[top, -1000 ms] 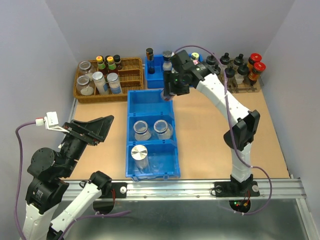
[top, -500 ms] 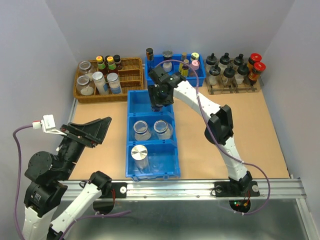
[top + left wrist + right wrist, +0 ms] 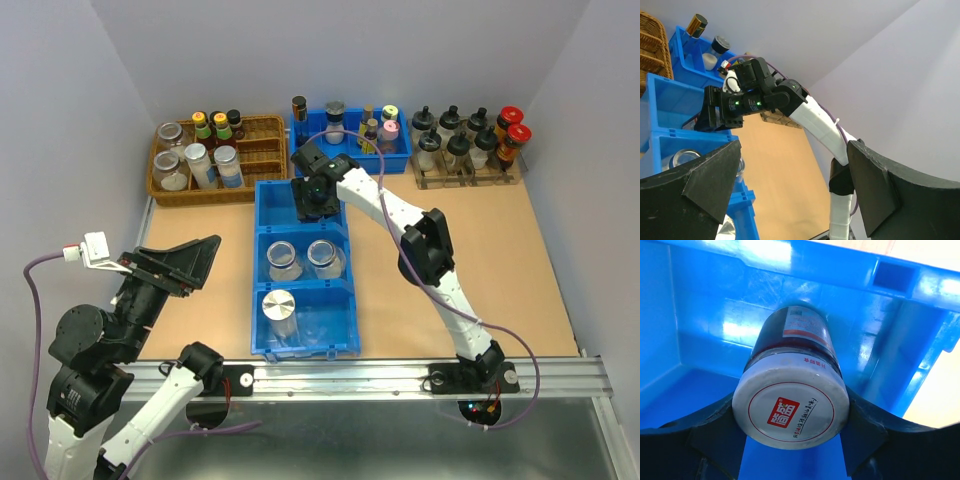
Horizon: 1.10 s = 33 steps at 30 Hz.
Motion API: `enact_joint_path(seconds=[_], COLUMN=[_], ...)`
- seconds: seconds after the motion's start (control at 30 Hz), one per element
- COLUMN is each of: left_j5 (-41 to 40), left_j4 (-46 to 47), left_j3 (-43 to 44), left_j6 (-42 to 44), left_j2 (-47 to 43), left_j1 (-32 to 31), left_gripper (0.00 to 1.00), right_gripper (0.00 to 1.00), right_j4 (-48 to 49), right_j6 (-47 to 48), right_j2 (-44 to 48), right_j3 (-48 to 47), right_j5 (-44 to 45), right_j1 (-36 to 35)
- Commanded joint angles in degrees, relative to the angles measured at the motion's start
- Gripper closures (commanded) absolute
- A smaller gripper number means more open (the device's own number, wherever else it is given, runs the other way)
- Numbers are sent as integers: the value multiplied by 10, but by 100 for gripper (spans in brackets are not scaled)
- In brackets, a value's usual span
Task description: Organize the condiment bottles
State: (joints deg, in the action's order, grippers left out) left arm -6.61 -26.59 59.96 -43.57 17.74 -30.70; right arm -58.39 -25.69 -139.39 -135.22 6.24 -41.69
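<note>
Nearest, at the left, the left gripper (image 3: 792,150) hangs above the table with its jaws spread and nothing between them, well apart from the work. Just right of it lies the three-compartment blue bin (image 3: 258,300): a metal-lidded jar (image 3: 278,305) stands in the near compartment and two open glass jars (image 3: 283,258) in the middle one.

Over the far compartment (image 3: 700,330), the right gripper (image 3: 791,405) is clenched on the white lid of a dark sauce jar (image 3: 802,337). The jar's long axis runs straight away from the gripper toward the compartment floor, base down. Whether the base touches the floor cannot be told. Setting it down is likely the step in hand, and it falls to the right arm alone.

Farthest stand a wicker basket (image 3: 265,150), a small blue bin (image 3: 310,160) and a bottle rack (image 3: 470,178).
</note>
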Motion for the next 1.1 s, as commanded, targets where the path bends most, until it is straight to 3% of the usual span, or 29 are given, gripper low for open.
enact_joint_path(seconds=[0.0, 0.07, 0.1, 0.2, 0.27, 0.47, 0.7, 0.8, 0.83, 0.93, 1.07], left_j5=[-7, -6, -6, -4, -4, 0, 5, 12, 13, 23, 44], left_j4=[19, 19, 20, 22, 23, 31, 42, 51, 52, 70, 95], left_j3=[-1, -1, -2, -3, -5, -8, -3, -4, -4, -12, -21], left_j6=[2, 1, 2, -1, -3, -5, 0, 6, 9, 15, 22], left_j2=[-5, -4, -4, -3, -3, 0, 12, 23, 25, 37, 58], left_j1=[-2, -2, -2, -2, -2, -2, -2, -2, -1, -2, -2], left_gripper=[2, 2, 2, 2, 2, 2, 2, 2, 2, 2, 2], right_gripper=[72, 53, 35, 9, 0, 0, 0, 0, 0, 0, 0], right_j4=[19, 17, 17, 16, 15, 15, 31, 35, 35, 45, 49], right_j6=[7, 11, 12, 13, 15, 19, 17, 10, 5, -26, -66], right_j2=[-3, -2, 1, 11, 20, 55, 205, 297, 320, 463, 578], right_j3=[-48, -45, -44, -45, -54, -65, 7, 134, 135, 321, 472], right_j5=[4, -1, -2, 4, 5, 15, 83, 108, 112, 135, 163], right_j1=[-6, -6, -6, -6, -6, -6, -6, -6, -6, -6, -6])
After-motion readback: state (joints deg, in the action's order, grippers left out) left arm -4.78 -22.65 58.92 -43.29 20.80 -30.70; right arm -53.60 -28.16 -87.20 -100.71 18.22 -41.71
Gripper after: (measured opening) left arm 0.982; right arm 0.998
